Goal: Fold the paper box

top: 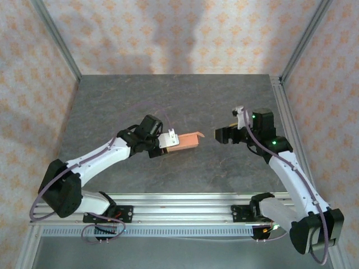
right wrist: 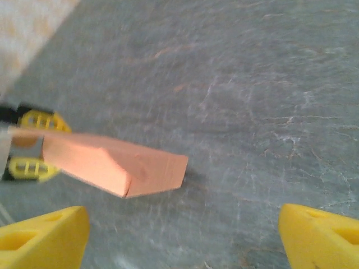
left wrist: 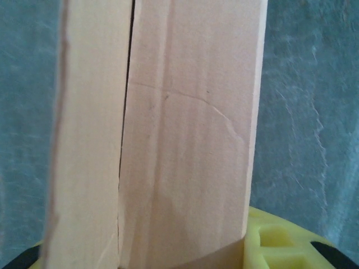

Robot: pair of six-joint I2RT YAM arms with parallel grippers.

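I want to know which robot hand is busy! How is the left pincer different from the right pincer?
The left pincer is shut on the salmon-orange cardboard paper box; the right pincer is open and holds nothing. The left pincer touches the box; the right pincer sits apart from it, facing its free end. Both have yellow fingers.

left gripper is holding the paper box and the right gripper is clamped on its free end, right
Not quite. The left gripper does hold the paper box, but the right gripper is not clamped on its free end. It is open and apart from the box, with bare table between them. The right wrist view shows this: its jaws stand wide with nothing between them.
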